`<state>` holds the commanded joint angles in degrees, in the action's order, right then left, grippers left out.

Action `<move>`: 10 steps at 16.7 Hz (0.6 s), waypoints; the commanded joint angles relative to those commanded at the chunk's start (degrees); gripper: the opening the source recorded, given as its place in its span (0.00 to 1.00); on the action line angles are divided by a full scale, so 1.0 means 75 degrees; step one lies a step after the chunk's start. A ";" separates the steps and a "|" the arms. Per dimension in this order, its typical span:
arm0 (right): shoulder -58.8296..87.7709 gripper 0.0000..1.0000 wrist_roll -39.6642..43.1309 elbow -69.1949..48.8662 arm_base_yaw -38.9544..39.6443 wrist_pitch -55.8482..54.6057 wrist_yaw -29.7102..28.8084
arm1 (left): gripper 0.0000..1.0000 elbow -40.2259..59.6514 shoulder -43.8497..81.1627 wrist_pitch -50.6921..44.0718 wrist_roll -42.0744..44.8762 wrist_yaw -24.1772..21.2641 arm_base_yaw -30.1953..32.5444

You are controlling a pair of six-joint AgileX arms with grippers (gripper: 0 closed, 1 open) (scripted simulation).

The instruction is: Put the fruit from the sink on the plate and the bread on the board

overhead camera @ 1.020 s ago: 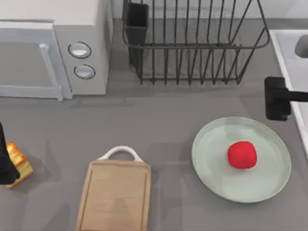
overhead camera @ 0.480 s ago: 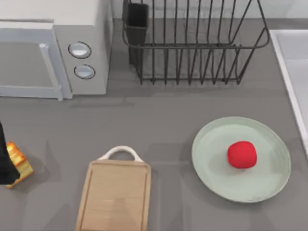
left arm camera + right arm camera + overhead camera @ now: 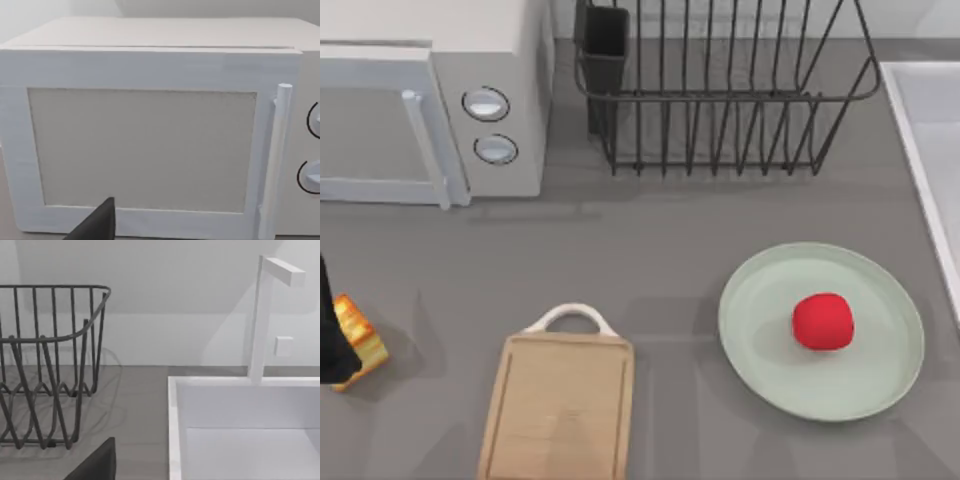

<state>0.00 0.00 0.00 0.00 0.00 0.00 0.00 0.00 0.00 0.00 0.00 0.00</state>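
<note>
**Change since a second ago:** my right arm has withdrawn from its place between plate and sink; everything else is as it was.

**Top view**
- Fruit [image 3: 822, 321]: small, round, plain red. It sits on the plate [image 3: 760, 340], near the centre and well inside the rim. I judge this half of the task done.
- Plate: large, pale green, shallow rim, on the right of the table [image 3: 650, 250], near the sink [image 3: 920, 150].
- Bread [image 3: 360, 342]: small thick cube, toasted orange top, pale yellow sides, sitting askew. It is at the far left edge, on the table, well apart from the board [image 3: 558, 410].
- Board: light wood, grooved edge, white loop handle, nothing on it.
- Left gripper [image 3: 328, 335]: a dark shape touching the bread's left side. Whether it grips I cannot tell.
- Microwave [image 3: 430, 90] and dish rack [image 3: 720, 90] at the back.

**Left wrist view**
- Microwave door, with one dark tip of the left gripper [image 3: 97, 222] low in front.

**Right wrist view**
- Rack, sink rim and tap [image 3: 260, 315], with one dark tip of the right gripper [image 3: 97, 460]. Its grip state I cannot tell.

**Step in hand, as I judge it:** take the bread.
- Seat the hold squarely on the pale sides.
- Lift clear of the table before crossing right.
- Set it down mid-board, away from the groove.
</note>
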 joint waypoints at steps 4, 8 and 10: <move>0.0000 1.00 0.0000 0.0000 0.0000 0.0000 0.0000 | 1.00 0.0000 0.0000 0.0000 0.0000 0.0000 0.0000; 0.0000 1.00 0.0000 0.0000 0.0000 0.0000 0.0000 | 1.00 0.0416 0.0497 -0.0379 0.0327 -0.0001 -0.0001; 0.0000 1.00 0.0000 0.0000 0.0000 0.0000 0.0000 | 1.00 0.0975 0.1231 -0.0888 0.0767 -0.0003 -0.0002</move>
<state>0.00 0.00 0.00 0.00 0.00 0.00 7.32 9.23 -6.66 5.75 -0.02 -0.02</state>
